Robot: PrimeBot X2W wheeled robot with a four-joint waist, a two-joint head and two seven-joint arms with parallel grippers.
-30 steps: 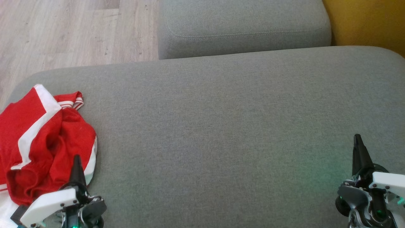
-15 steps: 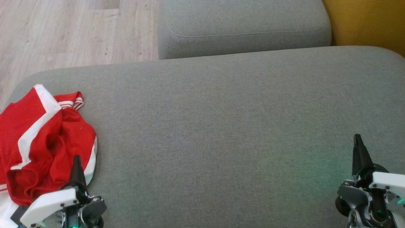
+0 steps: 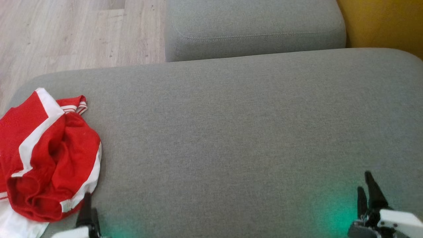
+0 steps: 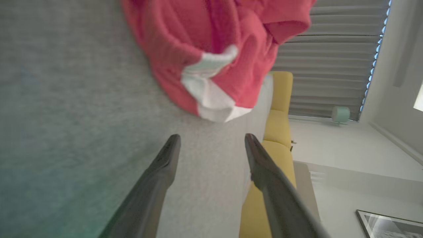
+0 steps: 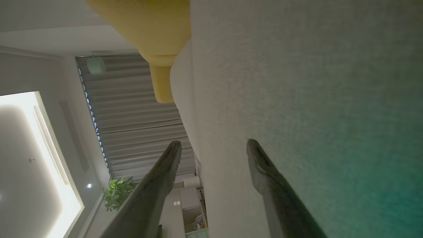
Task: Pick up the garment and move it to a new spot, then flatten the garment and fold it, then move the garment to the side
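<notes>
A large grey woven-fabric seat cushion (image 3: 231,132) takes up most of the head view, running from the left edge to the right edge. Above it, at upper centre, sits a smaller grey cushion of the same cloth (image 3: 254,29) with a stitched seam along its front. Pale wood-plank flooring (image 3: 66,33) fills the upper left corner, and a mustard-yellow upholstered surface (image 3: 383,23) fills the upper right.

The crumpled red garment with broad white bands (image 3: 46,155) lies on the big cushion's left end, in the lower left of the head view and partly cut off by the frame edge. It is bunched into soft folds and not spread flat. One white band runs diagonally across its upper part, another curves along its right-hand edge, and a narrow red-and-white striped hem pokes up at its top. A patch of white cloth shows at the very bottom left corner.

In the left wrist view the left gripper (image 4: 211,142) has its two dark fingers spread apart over bare cushion with nothing between them; the garment lies just beyond the tips, blurred, not touching. The right gripper (image 3: 366,185) sits at the lower right of the head view, well apart from the garment, its fingers also parted and empty above the grey cloth, which carries a green tint there.
</notes>
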